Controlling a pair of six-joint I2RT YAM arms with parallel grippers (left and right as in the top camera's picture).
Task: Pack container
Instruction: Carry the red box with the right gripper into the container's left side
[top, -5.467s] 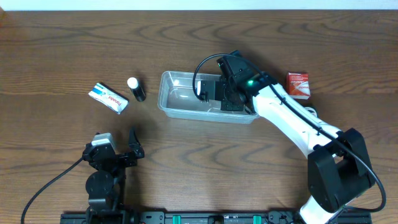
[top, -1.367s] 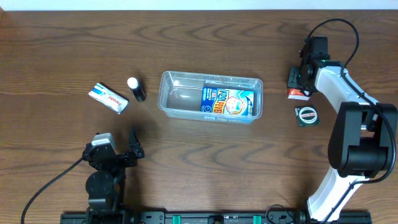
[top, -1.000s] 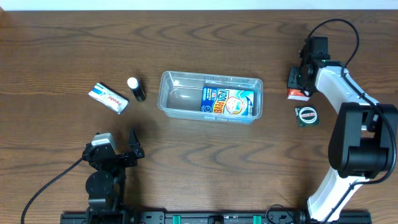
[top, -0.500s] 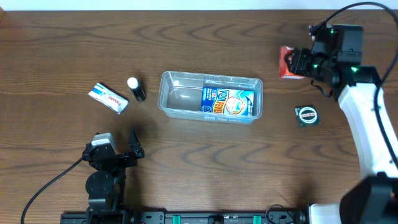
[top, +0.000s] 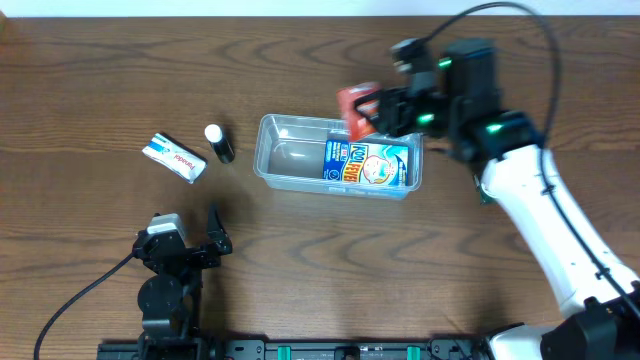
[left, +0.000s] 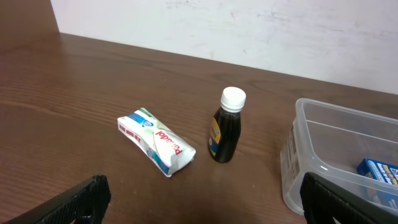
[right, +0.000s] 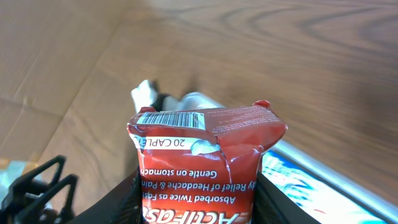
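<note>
1. The red packet (right: 205, 155) shows its printing upside down in the right wrist view. A white strip reads "20 CAPLE", with the rest hidden by a fold.
2. Below the strip, white lines read "Gentle on stomach", "Relief of Headache & Pain" and "Absorbed Twice as Fas". Larger letters beginning "Actifas" are cut off at the lower edge. A barcode sits on the top flap.
3. The white packet (left: 157, 140) carries the red word "Panadol" with a green and blue pattern at one end. It lies flat on the wooden desk (top: 100, 80).
4. Just beside it stands a small dark bottle (left: 226, 126), upright, with a white cap and a yellow label whose writing is too small to read.
5. A blue box (top: 368, 165) lies flat in the right half of the container (top: 290, 150). It has large yellow-and-white lettering and a cartoon face, and the words read "KOOL FEVER".
6. The container is a clear plastic tray at the middle of the desk, to the right of the bottle. Its left half is bare.
7. The right hand (top: 372, 110) is part-way closed and pinches the red packet by its sides. It holds the packet in the air over the container's far rim, above the blue box.
8. The left hand (top: 190, 230) is spread wide and holds nothing. It sits near the front edge of the desk, well apart from the white packet and the bottle.
</note>
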